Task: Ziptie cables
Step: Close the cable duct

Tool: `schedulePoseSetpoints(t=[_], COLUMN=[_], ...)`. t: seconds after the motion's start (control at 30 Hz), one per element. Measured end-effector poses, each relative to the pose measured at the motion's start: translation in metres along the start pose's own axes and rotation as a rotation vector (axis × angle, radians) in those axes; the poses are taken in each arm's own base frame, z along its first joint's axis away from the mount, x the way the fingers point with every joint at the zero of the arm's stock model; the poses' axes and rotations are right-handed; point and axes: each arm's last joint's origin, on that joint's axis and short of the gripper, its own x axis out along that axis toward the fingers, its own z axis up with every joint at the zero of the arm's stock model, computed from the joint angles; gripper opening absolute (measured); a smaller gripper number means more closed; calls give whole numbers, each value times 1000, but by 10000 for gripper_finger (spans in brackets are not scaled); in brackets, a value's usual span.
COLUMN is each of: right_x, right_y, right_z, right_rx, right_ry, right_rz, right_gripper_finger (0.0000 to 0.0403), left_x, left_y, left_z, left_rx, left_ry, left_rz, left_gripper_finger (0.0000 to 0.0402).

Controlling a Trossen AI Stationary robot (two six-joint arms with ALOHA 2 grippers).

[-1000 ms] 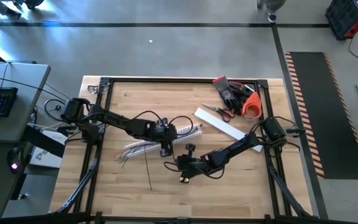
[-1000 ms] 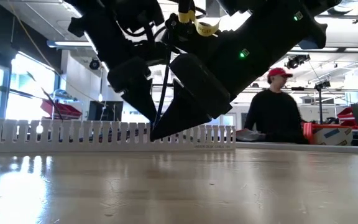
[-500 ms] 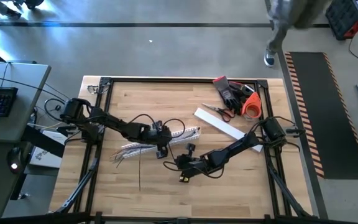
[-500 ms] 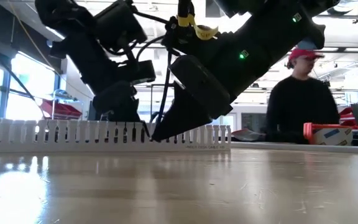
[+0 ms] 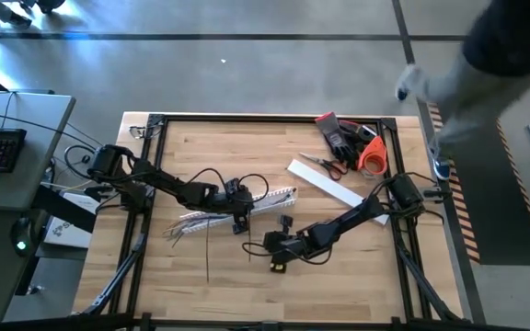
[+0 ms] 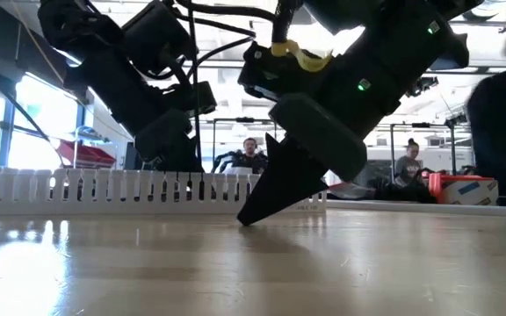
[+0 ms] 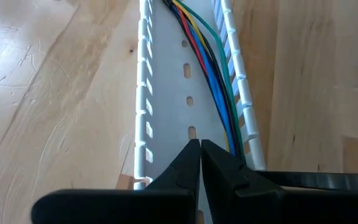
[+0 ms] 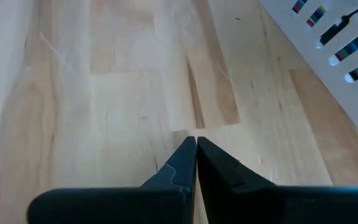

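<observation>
A white slotted duct (image 5: pixel 247 204) lies mid-table with the cables (image 7: pixel 219 93) (blue, red, yellow, green, black) running along its channel. Their loose ends (image 5: pixel 178 226) spill out at its left end. One ziptie (image 5: pixel 207 256), a thin dark strip, stands up in the air above the wood and runs from the duct toward the near edge. My left gripper (image 7: pixel 200 144) is shut, its tips dipped into the duct channel beside the blue cables. My right gripper (image 8: pixel 196 140) is shut over bare wood just on the near side of the duct, with nothing between its fingers. My left gripper slants down into the duct's channel (image 7: pixel 188 127), its shut tips next to the blue cables (image 7: pixel 225 127). Whether they touch the duct floor or the cables I cannot tell. My right gripper (image 6: pixel 246 219) slants down with its shut tip at the tabletop. Whether it touches the wood I cannot tell.
At the far right of the table lie scissors (image 5: pixel 325 165), dark gloves (image 5: pixel 343 138), an orange object (image 5: pixel 373 156) and a flat white strip (image 5: pixel 334 186). A person (image 5: pixel 500 64) moves past the table's far right corner. Bare wood lies along the near edge.
My left gripper has gone down and toward the table's left edge, into the duct. The ziptie has shifted left and turned from slanting to pointing straight at the near edge. My right gripper has tipped a little, its tip now nearer the near edge. A person has walked to the right behind the table.
</observation>
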Motion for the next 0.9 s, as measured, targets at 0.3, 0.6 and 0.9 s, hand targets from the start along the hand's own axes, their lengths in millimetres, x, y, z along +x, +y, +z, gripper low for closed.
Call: schedulePoseSetpoints(t=[0.3, 0.6, 0.9], right_x=[-37, -128, -164], right_y=[17, -6, -99], right_z=[-5, -21, -82], right_rx=[-106, -141, 100], right_ry=[-28, 76, -34], right_rz=[-176, -442, -404], right_gripper_finger=[0, 26, 177], left_x=[-21, -78, -115], left_y=[-18, -48, -100], left_z=[18, 51, 43], left_rx=[45, 68, 130], left_ry=[-85, -340, -452], left_rz=[-67, -100, -129], left_gripper_finger=[0, 0, 0])
